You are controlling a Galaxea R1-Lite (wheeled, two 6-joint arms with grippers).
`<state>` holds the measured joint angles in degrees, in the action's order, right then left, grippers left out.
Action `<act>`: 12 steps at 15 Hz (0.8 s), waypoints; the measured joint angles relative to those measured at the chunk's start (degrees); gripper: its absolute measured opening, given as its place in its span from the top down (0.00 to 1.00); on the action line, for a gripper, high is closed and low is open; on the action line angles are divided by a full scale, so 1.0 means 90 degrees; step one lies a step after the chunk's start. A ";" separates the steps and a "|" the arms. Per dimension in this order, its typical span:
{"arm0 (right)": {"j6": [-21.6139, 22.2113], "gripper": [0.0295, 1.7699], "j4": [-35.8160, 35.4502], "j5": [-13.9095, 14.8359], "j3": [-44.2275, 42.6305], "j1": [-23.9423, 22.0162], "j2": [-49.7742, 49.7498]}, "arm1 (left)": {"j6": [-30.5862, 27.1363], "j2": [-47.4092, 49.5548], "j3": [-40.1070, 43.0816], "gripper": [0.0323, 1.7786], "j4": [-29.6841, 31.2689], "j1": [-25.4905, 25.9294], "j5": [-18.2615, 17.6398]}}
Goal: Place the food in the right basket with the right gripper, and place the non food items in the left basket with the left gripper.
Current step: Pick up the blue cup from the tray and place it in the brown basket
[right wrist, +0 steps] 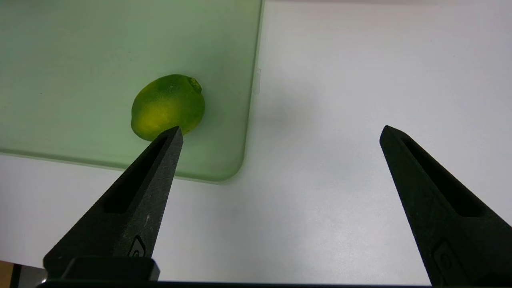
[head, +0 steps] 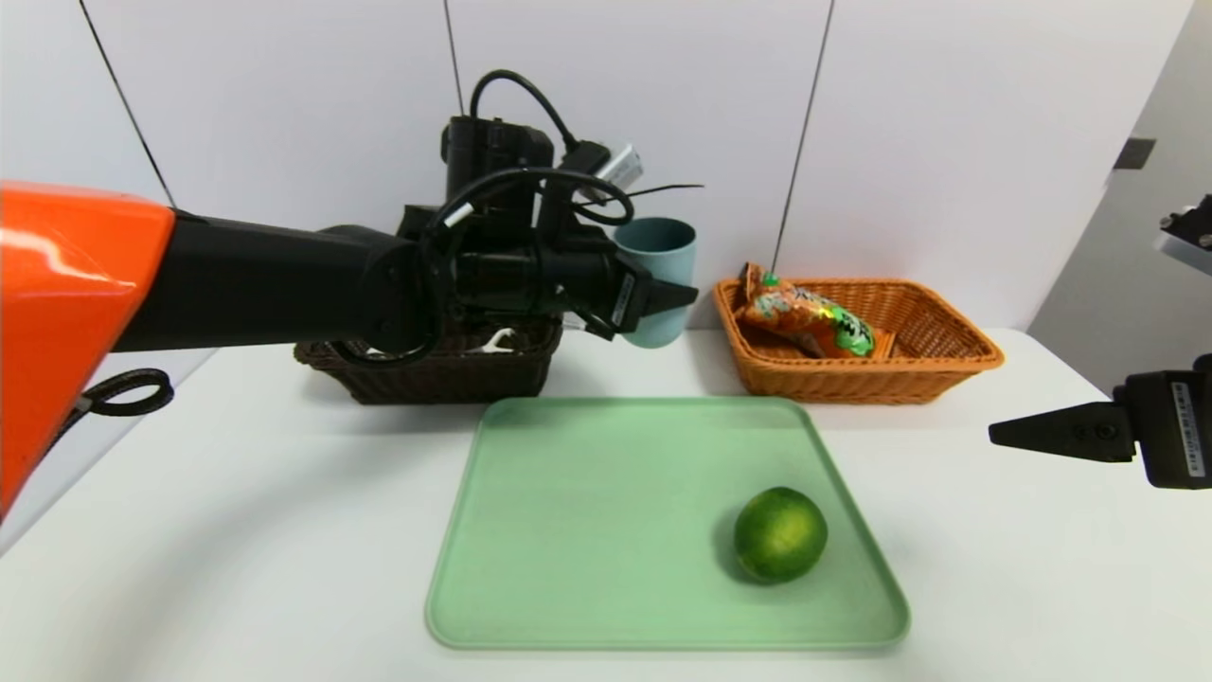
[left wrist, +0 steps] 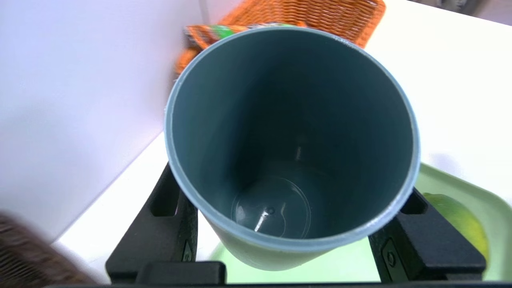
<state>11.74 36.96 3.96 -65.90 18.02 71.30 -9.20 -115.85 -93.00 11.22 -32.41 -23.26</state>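
One cup (head: 660,282), blue-grey and upright, is pinched in the left gripper (head: 668,296) just right of the dark left basket (head: 426,371), while the right gripper (right wrist: 280,136), fingers spread wide, hovers beside the tray-bound citrus fruit (head: 780,534).

Bright, even overhead light; soft shadows under the tray (head: 568,530); the brown basket (left wrist: 28,256) blurs up close.

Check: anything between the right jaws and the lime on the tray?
Nothing visible. The right gripper hangs open over bare table beside the tray; the lime sits alone near the tray's edge.
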 joint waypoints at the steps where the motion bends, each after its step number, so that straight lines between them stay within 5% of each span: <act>1: 0.0003 0.04 0.0000 -0.0003 0.0004 0.0003 0.0000 | 0.0009 0.0065 -0.0020 0.38 -0.0058 0.0196 0.0005; 12: -0.0012 0.04 0.0000 -0.0003 0.0172 0.0007 -0.0085 | 0.0049 -0.0182 -0.0033 0.38 -0.0126 0.2136 -0.0027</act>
<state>11.63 36.96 3.94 -64.35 18.08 70.53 -8.77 -117.48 -93.29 10.08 -13.19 -23.50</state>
